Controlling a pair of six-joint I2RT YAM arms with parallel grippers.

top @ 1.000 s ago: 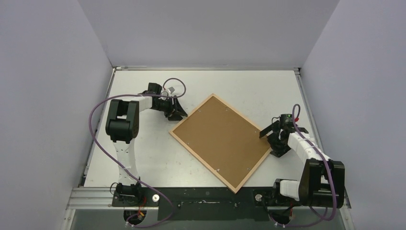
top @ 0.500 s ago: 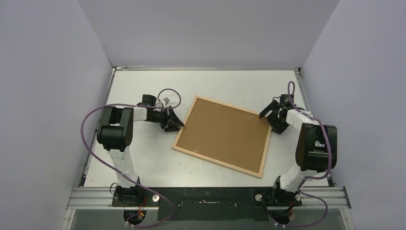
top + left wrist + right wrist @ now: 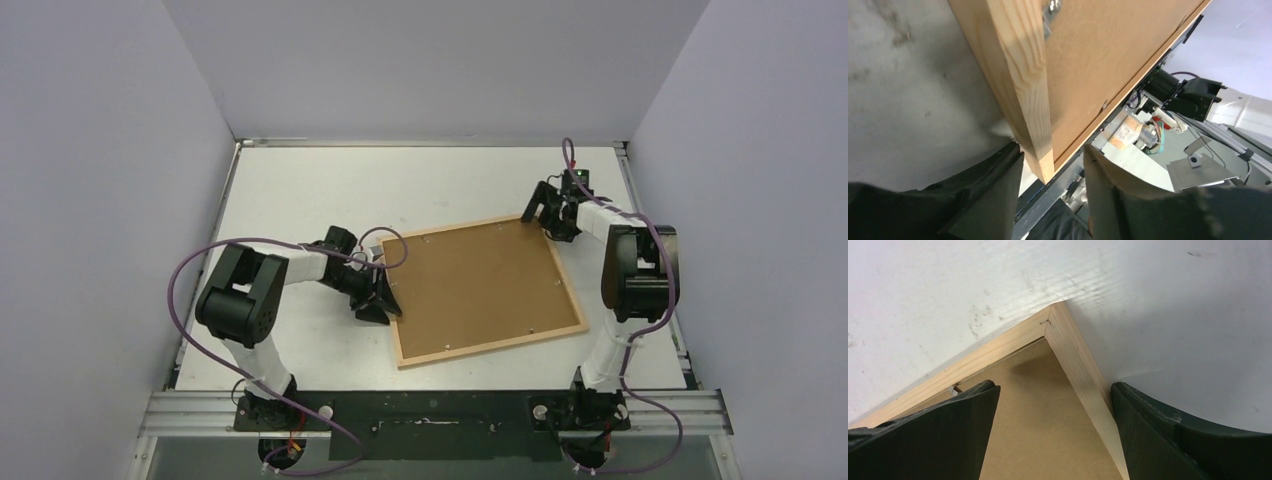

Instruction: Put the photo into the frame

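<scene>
The light-wood frame (image 3: pixel 490 345) lies face down on the table, its brown backing board (image 3: pixel 480 280) up. The photo is not in view. My left gripper (image 3: pixel 387 300) is open at the frame's left rail; in the left wrist view (image 3: pixel 1053 170) the frame's rail end (image 3: pixel 1020 75) sits between the fingers, against the left finger (image 3: pixel 993 185), with a gap to the other. My right gripper (image 3: pixel 545 215) is open at the far right corner; in the right wrist view (image 3: pixel 1054 387) its fingers straddle that corner (image 3: pixel 1068 340) over the backing board (image 3: pixel 1043 415).
Grey walls close in the table on three sides. A metal rail (image 3: pixel 440 410) with the arm bases runs along the near edge. A purple cable (image 3: pixel 190 270) loops beside the left arm.
The frame has turned counter-clockwise from a diamond pose to nearly square with the table. The left gripper moved nearer with it; the right gripper moved farther away.
</scene>
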